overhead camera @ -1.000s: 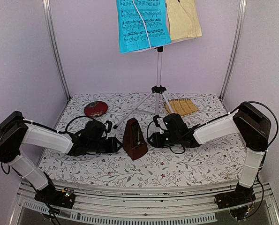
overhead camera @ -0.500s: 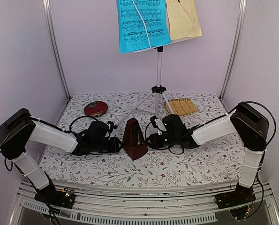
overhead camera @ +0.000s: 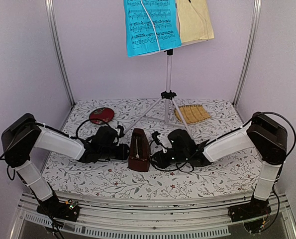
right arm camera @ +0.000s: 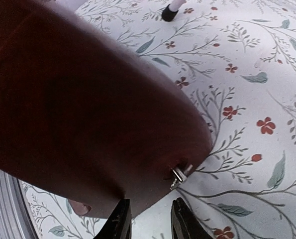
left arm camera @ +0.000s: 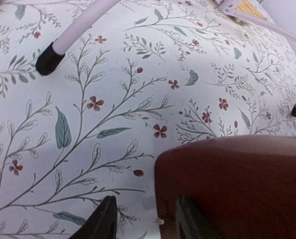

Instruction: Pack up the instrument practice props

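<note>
Fingers [left arm camera: 102, 224] of the left gripper [left arm camera: 145, 226], matte black and wedge-shaped, stand parted low over the cloth [left arm camera: 88, 124]. One shows in front of the smooth red-brown side of the metronome [left arm camera: 237, 184], and the other sits clear of it, so nothing is clamped. Whether the nearer finger touches the metronome I cannot tell.

The right gripper [right arm camera: 150, 221] sits on the opposite side, its jaws a narrow slot apart with only cloth between them. It is just beneath the metronome's glossy, rounded flank, where a small bright metal key [right arm camera: 180, 174] sticks out. From above, the metronome stands between the two grippers as a tapering pyramid.

The cloth covering the table [overhead camera: 222, 172] is white, printed with thin grey-green sprigs and small red flowers. Beyond the grippers rises the stand [overhead camera: 168, 74], slim silver tubes on splayed legs with black-capped feet [left arm camera: 49, 59]. High above, its desk carries the blue sheet [overhead camera: 151, 25], printed with staves, and the plain yellow sheet [overhead camera: 193, 20]. Beyond the left gripper lies a flat, round, dark-red disc [overhead camera: 101, 115]. Beyond the right lies a ribbed straw-coloured mat [overhead camera: 192, 113].
</note>
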Controlling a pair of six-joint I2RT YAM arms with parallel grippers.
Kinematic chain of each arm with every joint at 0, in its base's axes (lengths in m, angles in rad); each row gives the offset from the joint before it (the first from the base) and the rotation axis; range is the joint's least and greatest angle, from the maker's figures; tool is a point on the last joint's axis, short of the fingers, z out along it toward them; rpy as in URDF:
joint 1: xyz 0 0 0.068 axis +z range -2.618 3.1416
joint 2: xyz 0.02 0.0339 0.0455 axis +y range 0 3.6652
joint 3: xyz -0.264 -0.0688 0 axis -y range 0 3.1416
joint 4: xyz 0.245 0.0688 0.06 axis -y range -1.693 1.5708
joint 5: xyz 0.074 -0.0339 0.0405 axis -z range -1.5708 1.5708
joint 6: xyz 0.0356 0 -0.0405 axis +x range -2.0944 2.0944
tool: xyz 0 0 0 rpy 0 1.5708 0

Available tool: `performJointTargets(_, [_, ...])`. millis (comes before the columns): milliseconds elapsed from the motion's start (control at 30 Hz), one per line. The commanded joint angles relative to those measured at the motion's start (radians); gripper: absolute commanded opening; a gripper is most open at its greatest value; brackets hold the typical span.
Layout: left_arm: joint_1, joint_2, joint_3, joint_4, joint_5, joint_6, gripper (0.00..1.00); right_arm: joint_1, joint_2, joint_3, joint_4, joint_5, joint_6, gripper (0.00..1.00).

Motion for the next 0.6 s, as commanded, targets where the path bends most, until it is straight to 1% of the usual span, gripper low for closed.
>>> performJointTargets(0, [0.004,0.001,-0.026,0.162,0.13,0.134,0.44,0.046,-0.063,-0.054,0.094,-0.035,-0.026,0.27])
performJointTargets(100, [0.004,0.023,-0.026,0.225,0.191,0.189,0.46,0.053,-0.131,-0.139,0.178,-0.029,-0.024,0.28])
performJointTargets(233, [0.006,0.043,-0.024,0.279,0.229,0.217,0.47,0.053,-0.256,-0.239,0.233,0.009,-0.038,0.34])
performJointTargets(267, [0.006,0.04,-0.027,0.29,0.23,0.221,0.48,0.052,-0.286,-0.257,0.233,0.02,-0.045,0.36])
performJointTargets(300, [0.007,0.03,-0.031,0.294,0.225,0.223,0.48,0.052,-0.317,-0.277,0.233,0.031,-0.052,0.41])
performJointTargets(433, [0.013,-0.076,-0.045,0.241,0.122,0.238,0.55,0.053,-0.445,-0.342,0.236,0.06,-0.079,0.68])
performJointTargets(500, [0.015,-0.172,-0.038,0.17,0.072,0.249,0.63,0.052,-0.51,-0.356,0.234,0.06,-0.103,0.81])
performJointTargets(567, [0.016,-0.301,-0.002,0.062,0.028,0.256,0.75,0.051,-0.575,-0.359,0.229,0.068,-0.125,0.95])
